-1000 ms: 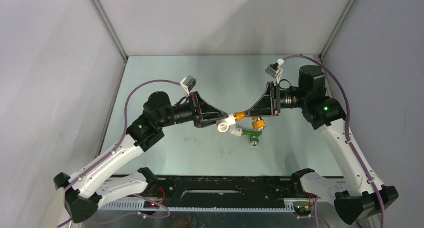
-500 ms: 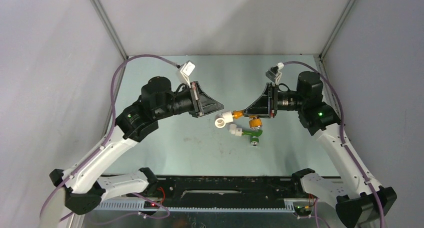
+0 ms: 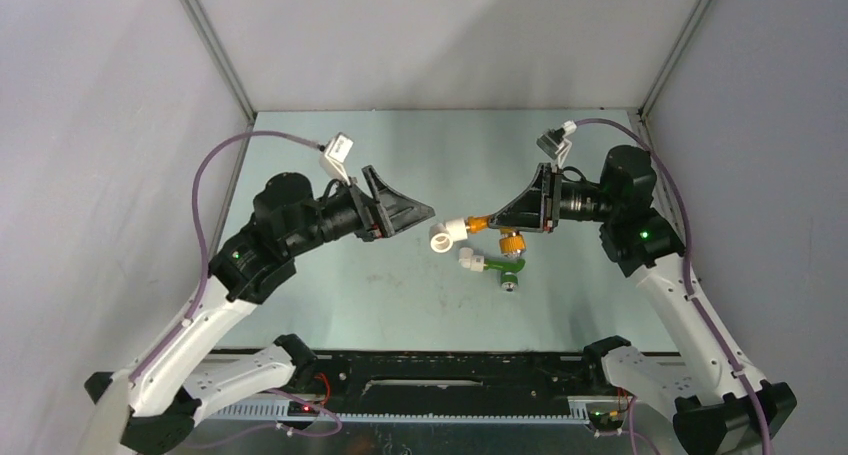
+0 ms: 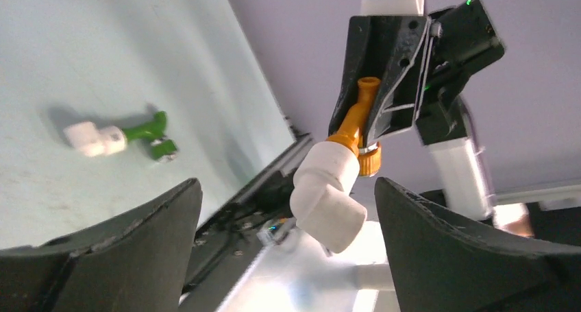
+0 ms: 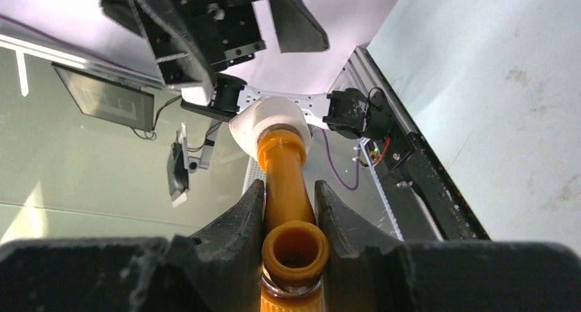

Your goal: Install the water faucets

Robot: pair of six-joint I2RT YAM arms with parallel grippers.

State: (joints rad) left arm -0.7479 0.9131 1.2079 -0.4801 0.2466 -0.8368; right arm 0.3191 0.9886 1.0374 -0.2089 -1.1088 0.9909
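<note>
The orange water faucet (image 5: pixel 286 182) is held off the table, with my right gripper (image 5: pixel 288 188) shut on its stem. A white elbow fitting (image 5: pixel 270 123) sits on its far end. From above, the right gripper (image 3: pixel 497 221), orange faucet (image 3: pixel 481 225) and elbow (image 3: pixel 446 236) line up mid-table. My left gripper (image 3: pixel 425 215) stands open just left of the elbow. In the left wrist view the elbow (image 4: pixel 329 199) hangs between the spread fingers (image 4: pixel 438 243), touching neither. The green faucet (image 3: pixel 508 267) lies on the table with its own white elbow (image 3: pixel 468 261).
The pale green table (image 3: pixel 400 295) is walled by grey panels left, right and behind. A black rail (image 3: pixel 440 375) with the arm bases runs along the near edge. The green faucet lies just below and in front of the held orange one.
The left gripper has opened, let go of the white elbow and drawn back to the left. The right gripper still holds the orange faucet in almost the same place.
</note>
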